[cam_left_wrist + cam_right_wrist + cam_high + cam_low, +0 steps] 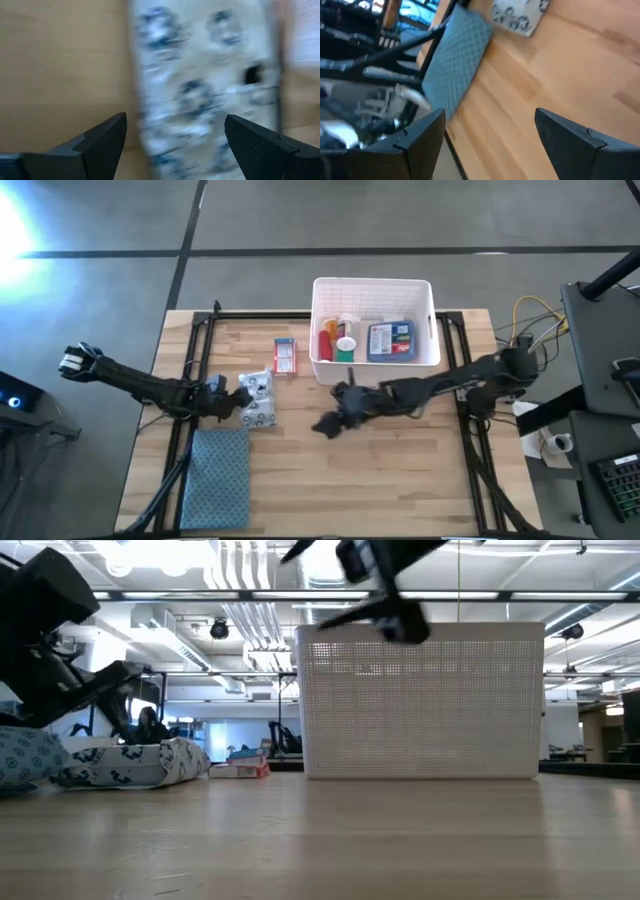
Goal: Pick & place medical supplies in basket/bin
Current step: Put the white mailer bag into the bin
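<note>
Patterned pouch [258, 398] at left gripper [232, 402] three o'clock, fingers spread, unheld; right gripper [333, 420] likewise spread, empty. Soft pouch judged liable to slip.

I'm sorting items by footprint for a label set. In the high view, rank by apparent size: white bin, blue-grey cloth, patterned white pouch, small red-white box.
Largest to smallest:
1. white bin
2. blue-grey cloth
3. patterned white pouch
4. red-white box
The left gripper partly covers the pouch, but it looks larger than the box.
</note>
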`<state>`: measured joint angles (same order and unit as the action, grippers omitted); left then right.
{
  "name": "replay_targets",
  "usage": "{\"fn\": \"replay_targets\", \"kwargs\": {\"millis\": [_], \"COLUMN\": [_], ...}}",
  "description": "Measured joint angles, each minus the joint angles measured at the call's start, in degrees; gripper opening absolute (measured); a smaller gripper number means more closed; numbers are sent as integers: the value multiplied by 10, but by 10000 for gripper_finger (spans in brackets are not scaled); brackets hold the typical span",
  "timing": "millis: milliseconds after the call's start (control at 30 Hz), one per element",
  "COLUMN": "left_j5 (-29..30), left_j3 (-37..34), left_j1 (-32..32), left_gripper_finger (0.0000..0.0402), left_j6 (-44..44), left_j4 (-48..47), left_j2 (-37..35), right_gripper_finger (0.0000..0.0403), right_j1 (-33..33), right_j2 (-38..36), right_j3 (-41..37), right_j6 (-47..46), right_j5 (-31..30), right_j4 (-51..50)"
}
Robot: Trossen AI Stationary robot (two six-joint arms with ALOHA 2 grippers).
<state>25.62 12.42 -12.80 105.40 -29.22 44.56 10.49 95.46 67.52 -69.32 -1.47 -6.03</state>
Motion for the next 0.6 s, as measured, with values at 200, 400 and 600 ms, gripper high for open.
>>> {"fn": "replay_targets", "kwargs": {"millis": [200,400,600], "left_j5": [32,23,24], "left_j3": [-47,-67,-71], "left_j1": [0,0,0], "left_gripper_finger": [315,315,315], "left_j6": [-39,-40,-40], "left_j4": [163,178,182], "left_j2": [0,0,3], "right_gripper_finger": [296,287,272], "right_j1": [-45,-65,-78], "right_j2": [118,217,298], "right_j3": [63,156,248], "right_j6": [13,34,38], "right_j5": [46,44,15], "right_j4": [6,9,2]}}
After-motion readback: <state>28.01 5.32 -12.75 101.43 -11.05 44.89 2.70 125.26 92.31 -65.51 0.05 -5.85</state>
